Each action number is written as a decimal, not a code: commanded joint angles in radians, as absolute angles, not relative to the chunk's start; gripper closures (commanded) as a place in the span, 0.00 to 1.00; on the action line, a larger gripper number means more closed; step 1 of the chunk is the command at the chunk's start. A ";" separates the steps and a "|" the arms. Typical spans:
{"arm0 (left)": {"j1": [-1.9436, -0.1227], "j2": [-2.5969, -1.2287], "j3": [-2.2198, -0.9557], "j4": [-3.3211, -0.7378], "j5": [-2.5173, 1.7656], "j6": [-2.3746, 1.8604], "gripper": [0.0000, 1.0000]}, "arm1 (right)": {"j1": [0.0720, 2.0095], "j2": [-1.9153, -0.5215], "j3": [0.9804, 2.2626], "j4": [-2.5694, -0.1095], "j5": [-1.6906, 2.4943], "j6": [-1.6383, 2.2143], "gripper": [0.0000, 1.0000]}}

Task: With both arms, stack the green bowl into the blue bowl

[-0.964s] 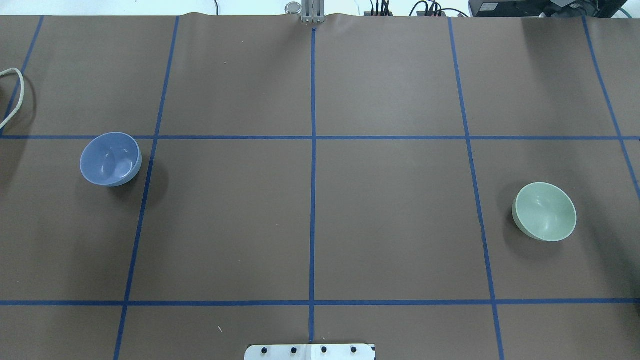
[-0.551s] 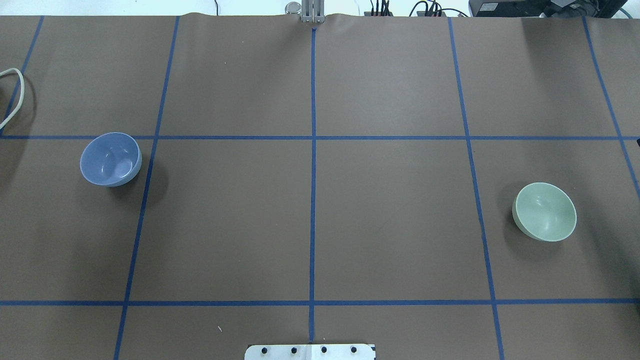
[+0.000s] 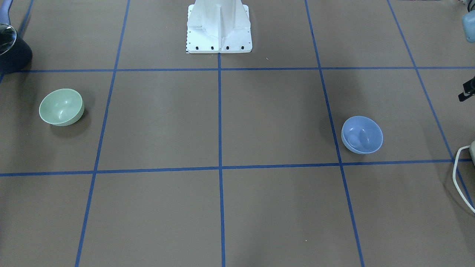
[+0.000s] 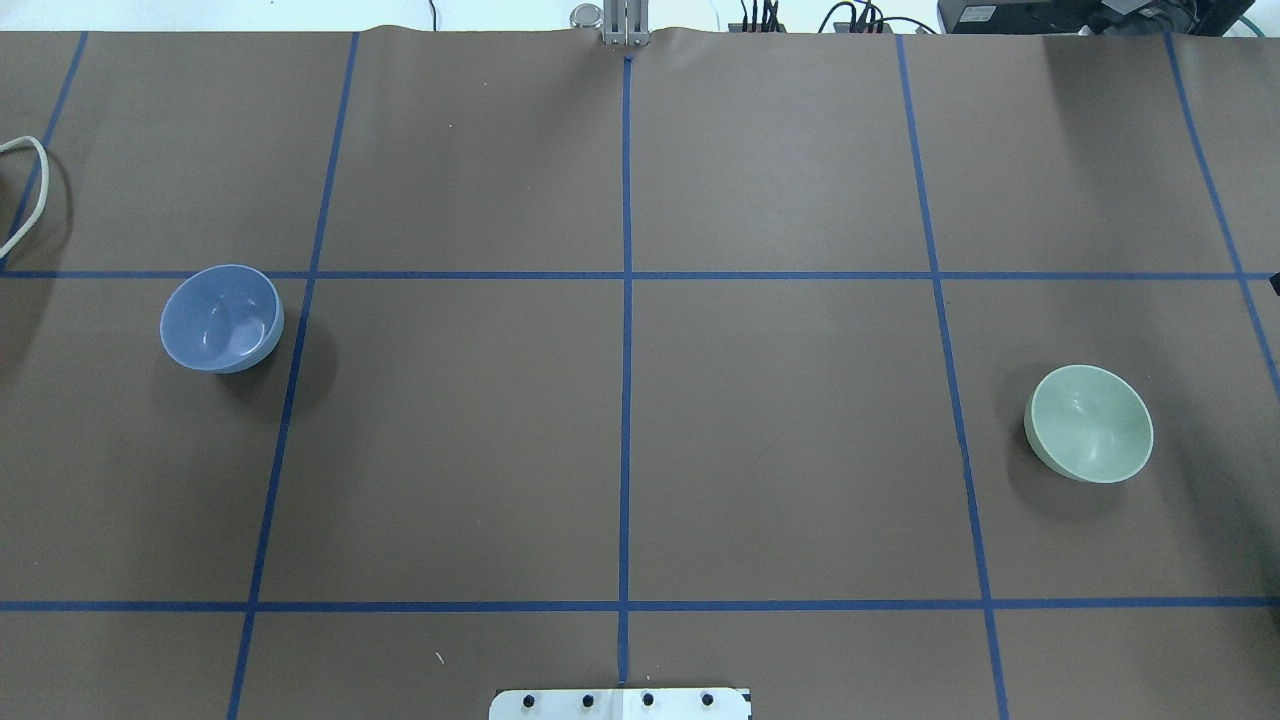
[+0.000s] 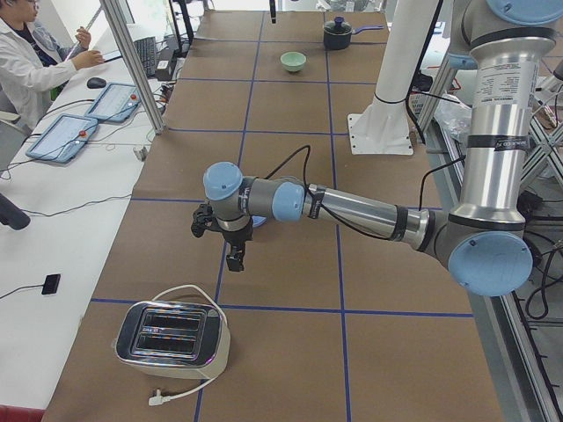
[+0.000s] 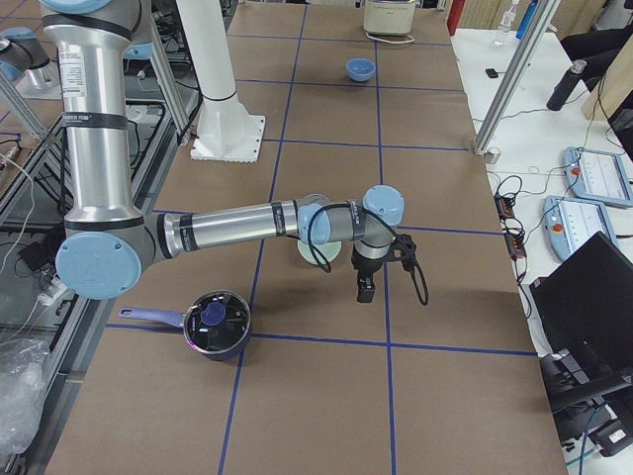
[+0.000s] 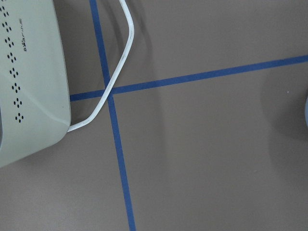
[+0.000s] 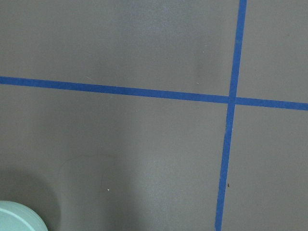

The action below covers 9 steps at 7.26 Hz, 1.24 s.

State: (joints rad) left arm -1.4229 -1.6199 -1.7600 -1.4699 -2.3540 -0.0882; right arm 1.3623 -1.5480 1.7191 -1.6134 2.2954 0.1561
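Mint green bowl (image 4: 1090,425) and blue bowl (image 4: 220,318) face up; left hand (image 5: 235,259), right hand (image 6: 365,291) spread: cannot tell.

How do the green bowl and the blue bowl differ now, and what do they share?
Colour: the green bowl is pale mint, the blue bowl periwinkle. Side: the green bowl stands on the robot's right, the blue bowl on its left. Neighbour: green bowl near the pot, blue bowl near the toaster. Both stand upright, empty, alike in size.
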 commanded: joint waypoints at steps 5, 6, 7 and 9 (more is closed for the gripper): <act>-1.244 -1.747 -1.666 -1.631 -2.355 -0.404 0.01 | 1.356 -1.543 1.712 -1.612 2.295 0.155 0.00; -1.206 -1.749 -1.625 -1.731 -2.355 -0.487 0.01 | 1.356 -1.545 1.712 -1.612 2.295 0.155 0.00; -1.175 -1.750 -1.594 -1.805 -2.353 -0.546 0.01 | 1.356 -1.545 1.712 -1.612 2.295 0.155 0.00; -1.119 -1.750 -1.588 -1.857 -2.347 -0.619 0.01 | 1.353 -1.545 1.712 -1.612 2.295 0.155 0.00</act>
State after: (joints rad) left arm -1.1560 -1.7490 -1.5962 -1.8176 -2.3500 -0.5698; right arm 1.3545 -1.5447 1.7120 -1.6122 2.2948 0.1549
